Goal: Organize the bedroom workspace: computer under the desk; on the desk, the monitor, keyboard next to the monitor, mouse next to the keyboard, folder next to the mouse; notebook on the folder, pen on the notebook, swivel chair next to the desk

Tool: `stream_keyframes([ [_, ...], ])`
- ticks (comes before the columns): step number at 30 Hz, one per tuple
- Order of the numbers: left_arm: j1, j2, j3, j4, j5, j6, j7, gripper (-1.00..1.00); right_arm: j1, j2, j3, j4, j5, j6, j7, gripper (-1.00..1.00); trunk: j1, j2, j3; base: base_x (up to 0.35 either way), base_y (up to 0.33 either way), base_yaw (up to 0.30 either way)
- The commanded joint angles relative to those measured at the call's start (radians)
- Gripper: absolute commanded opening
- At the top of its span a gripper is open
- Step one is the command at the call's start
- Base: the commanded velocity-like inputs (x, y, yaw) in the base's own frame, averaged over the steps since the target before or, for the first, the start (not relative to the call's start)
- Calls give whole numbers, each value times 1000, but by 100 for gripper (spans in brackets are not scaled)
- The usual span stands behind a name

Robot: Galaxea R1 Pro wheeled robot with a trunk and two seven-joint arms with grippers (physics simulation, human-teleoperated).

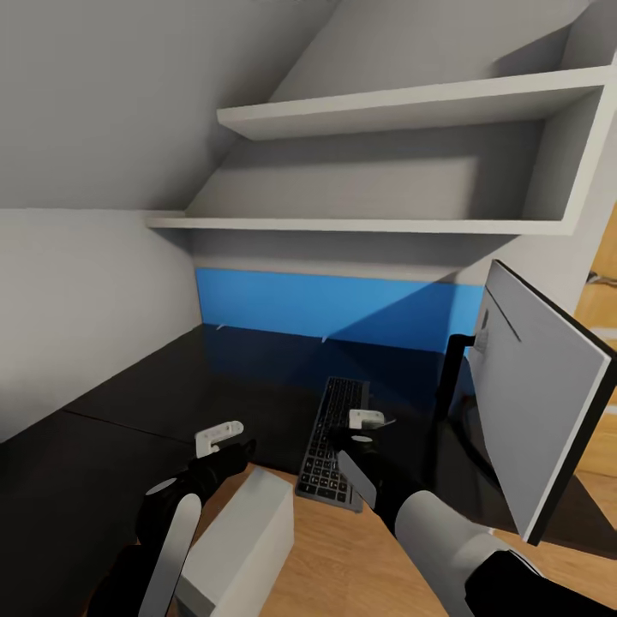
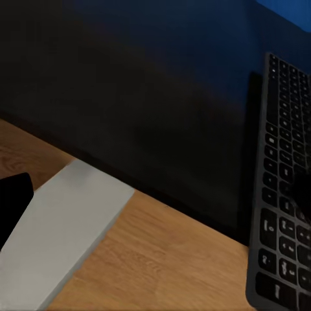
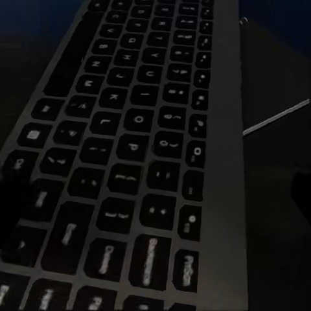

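Hanging low at the lower left of the head view, the left tool (image 1: pixel 221 437), black fingers seemingly wide apart and holding nothing, though too small for certainty. Waiting, probably, while the other arm works.

Standing just right of it, at bottom centre, a white box (image 1: pixel 240 540), likely the computer, on the wooden floor (image 1: pixel 360 557) at the edge of the dark bench (image 1: pixel 128 403) rather than under it; lower part cut off by the frame. Showing again as a pale slab (image 2: pixel 58 240) in the left wrist view.

Lying at centre, the keyboard (image 1: pixel 334 437), long axis running away from the camera, near end poking past the bench edge over the floor, so looking not yet properly settled. Filling the right wrist view too, keys (image 3: pixel 129 155) close and dim.

Hovering over the keyboard's right edge, the right tool (image 1: pixel 367 420); fingers hard to separate, so cannot tell how far open or whether gripping the keyboard.

Standing at the right, the monitor (image 1: pixel 536 394), angled, on the bench; base partly hidden behind the screen. Mouse, folder, notebook, pen and swivel chair not made out.
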Motion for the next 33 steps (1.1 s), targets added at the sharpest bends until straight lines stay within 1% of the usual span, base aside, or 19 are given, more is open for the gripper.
stream_keyframes([
  [1, -1, 0, 0, -1, 10, 3, 9, 100, 1, 0, 2, -22, -2, 4, -8, 100, -4, 7, 2, 0, 0, 0],
  [3, -1, 0, 0, -2, 10, 3, 9, 100, 12, 0, 2, -76, -2, 5, -10, 100, -12, 21, 8, 0, 0, 0],
  [11, -1, 0, 0, -1, 10, 3, 9, 100, 33, 0, 5, -97, -2, 5, -11, 100, -42, 77, 33, 0, 0, 0],
  [16, -1, 0, -1, -1, 10, 3, 9, 100, 44, 0, 5, -123, -2, 6, -11, 100, -42, 77, 33, 0, 0, 0],
  [23, -1, 0, 0, -1, 10, 3, 9, 100, 85, 0, 4, -197, -2, 10, -12, 100, -42, 77, 33, 0, 0, 0],
  [24, -1, 0, 0, -1, 10, 3, 9, 100, 97, 0, 4, -225, -1, 15, -13, 100, -42, 77, 33, 0, 0, 0],
  [33, -1, 1, 0, 0, 10, 2, 7, 100, 171, 0, 0, -373, 4, 34, -31, 100, -42, 77, 33, 0, 0, 0],
])
